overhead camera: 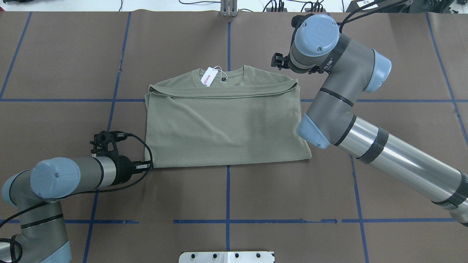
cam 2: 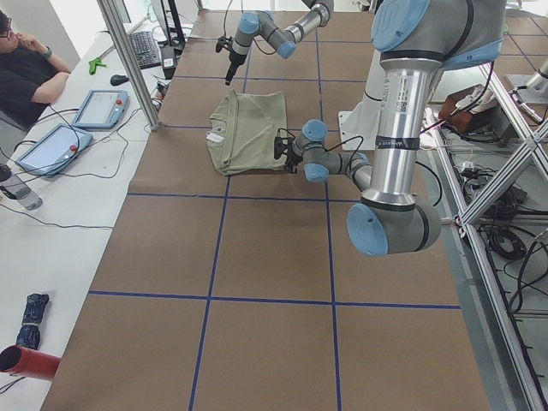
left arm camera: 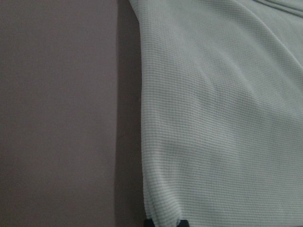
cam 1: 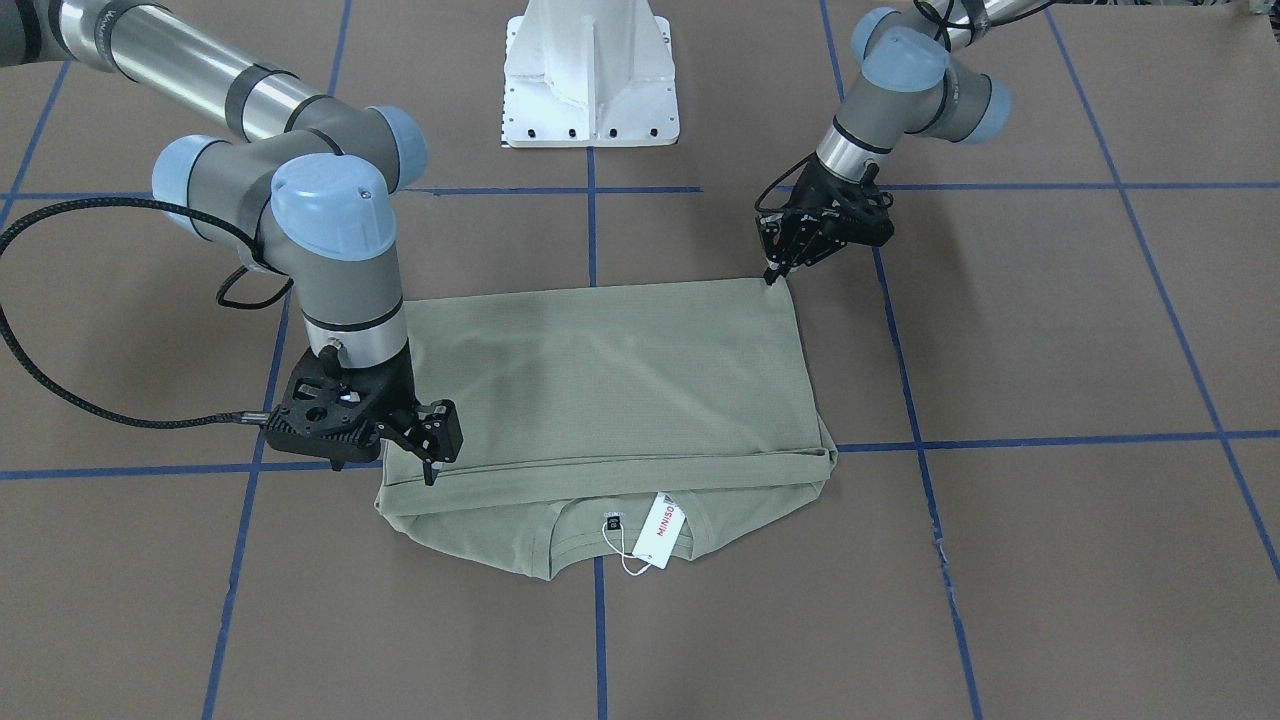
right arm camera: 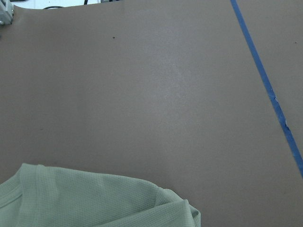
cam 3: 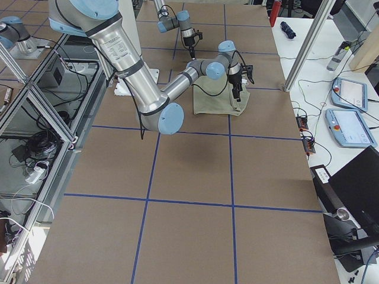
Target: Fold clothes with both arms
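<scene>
The sage-green shirt (cam 1: 620,380) lies flat on the brown table, folded in half. Its collar and white MINISO tag (cam 1: 662,530) stick out past the folded-over edge. In the overhead view the shirt (overhead camera: 226,128) sits mid-table with the tag (overhead camera: 207,76) at the far side. My left gripper (cam 1: 772,275) is low at the shirt's near-left corner (overhead camera: 148,166), shut on the cloth edge. The left wrist view shows the fabric (left arm camera: 222,118) between its tips. My right gripper (cam 1: 432,470) hovers over the far-right corner and looks open and empty. The right wrist view shows only that corner (right arm camera: 94,198).
The white pedestal base (cam 1: 590,80) stands at the robot's side of the table. Blue tape lines (overhead camera: 227,193) grid the brown cover. A side table with tablets (cam 2: 98,107) and a seated operator (cam 2: 26,60) lies beyond the far edge.
</scene>
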